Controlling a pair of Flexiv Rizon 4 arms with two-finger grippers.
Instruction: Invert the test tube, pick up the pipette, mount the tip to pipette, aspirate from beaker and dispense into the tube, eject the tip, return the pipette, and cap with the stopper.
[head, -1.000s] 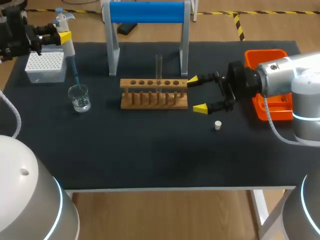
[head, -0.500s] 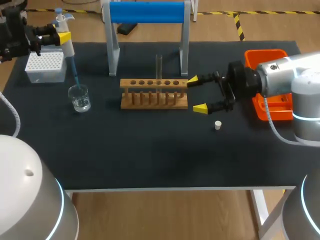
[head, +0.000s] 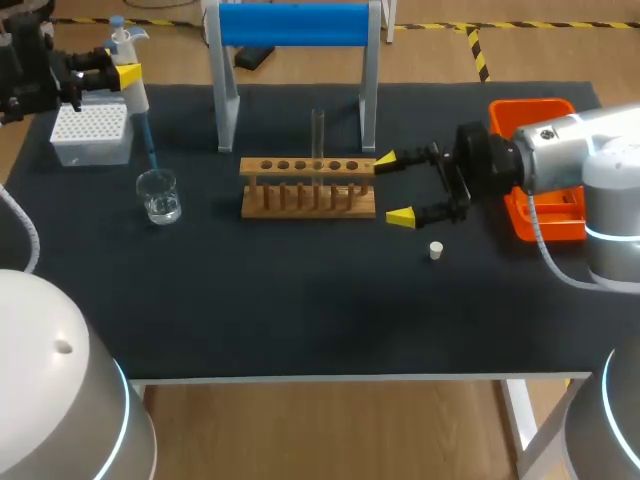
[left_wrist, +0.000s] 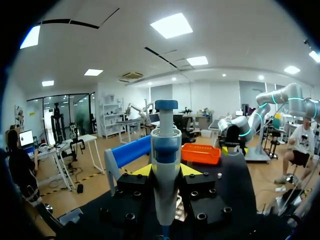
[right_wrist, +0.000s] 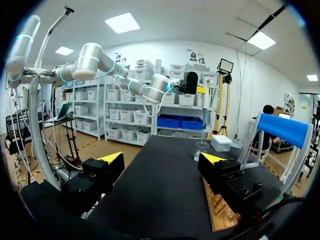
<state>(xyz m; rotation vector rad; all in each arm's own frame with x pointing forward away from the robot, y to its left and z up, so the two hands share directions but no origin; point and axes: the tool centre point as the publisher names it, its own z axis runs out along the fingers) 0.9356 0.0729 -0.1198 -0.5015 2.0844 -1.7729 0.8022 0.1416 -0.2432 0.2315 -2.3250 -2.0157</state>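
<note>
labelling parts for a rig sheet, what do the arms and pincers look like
The left arm and right arm are rounded silver-grey casings with thin cyan light rings and pale cables. The left pincer and right pincer are black, bolt-holed, with bright yellow wedge tips.

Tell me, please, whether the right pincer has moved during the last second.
No. The right pincer stays open at the same spot beside the right end of the wooden rack, with the white stopper just as near it.
</note>
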